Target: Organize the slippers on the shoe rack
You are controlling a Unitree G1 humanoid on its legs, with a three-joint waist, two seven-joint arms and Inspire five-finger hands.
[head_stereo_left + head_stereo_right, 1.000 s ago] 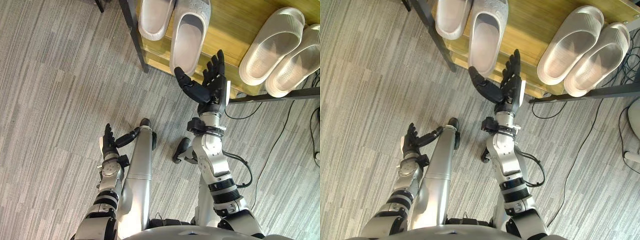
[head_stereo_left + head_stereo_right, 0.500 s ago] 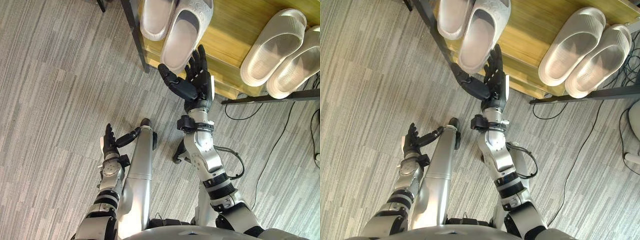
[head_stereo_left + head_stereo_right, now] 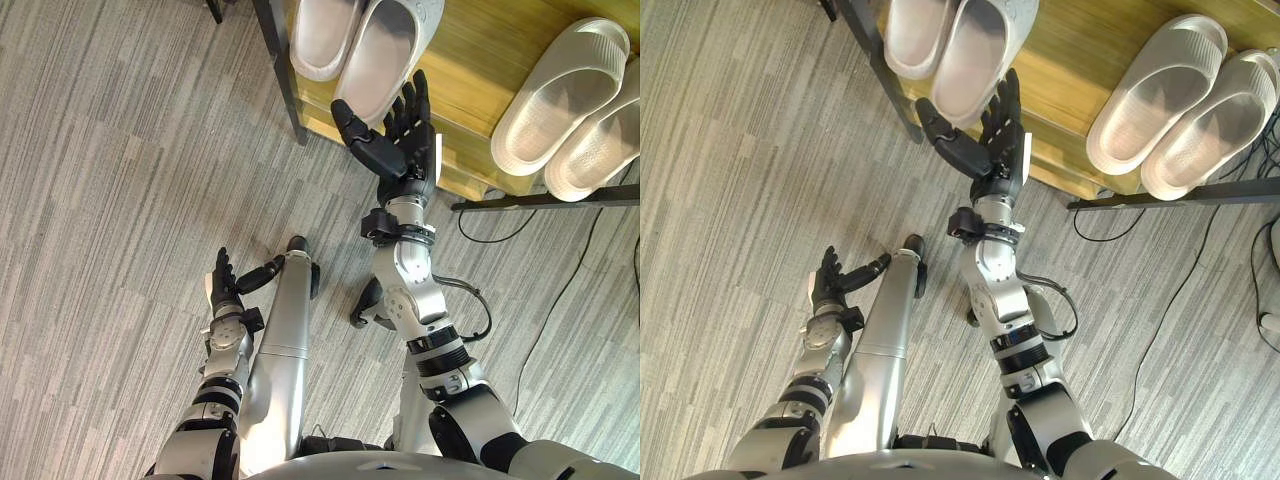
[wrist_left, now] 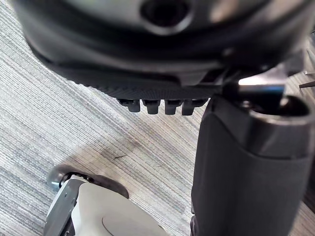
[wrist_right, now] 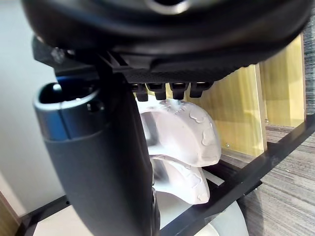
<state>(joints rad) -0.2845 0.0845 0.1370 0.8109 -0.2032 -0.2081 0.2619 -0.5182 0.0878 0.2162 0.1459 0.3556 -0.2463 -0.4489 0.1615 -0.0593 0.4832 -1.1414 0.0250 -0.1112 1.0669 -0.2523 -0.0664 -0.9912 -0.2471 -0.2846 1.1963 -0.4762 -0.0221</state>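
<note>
Four slippers, in two pairs, are all up on the wooden shelf of the shoe rack; none lies on the floor.

Progress (judgement): placement looks done and only tidying is left.
- The nearest slipper lies just past the thumb of the right hand. Its heel comes to the shelf's front edge and seems to overhang it a little.
- Its mate lies touching it on the thumb side, roughly parallel.
- The far pair sits well apart on the little-finger side of that hand, with its two slippers touching and angled alike. It looks settled.
- Likely remaining: nudge the nearest slipper deeper onto the shelf, then withdraw.

Right arm: raised and reaching forward to the shelf front, palm turned toward the near pair.
- Fingers are straight and spread, with the thumb swung wide toward the nearest slipper's heel. The hand holds nothing.
- The thumb tip is at the heel; whether it touches cannot be told.
- The right wrist view shows both near slippers just beyond the straight fingertips.

Left hand: hangs low above the floor, well back from the rack, with its fingers relaxed and nothing in them. It is idle.
</note>
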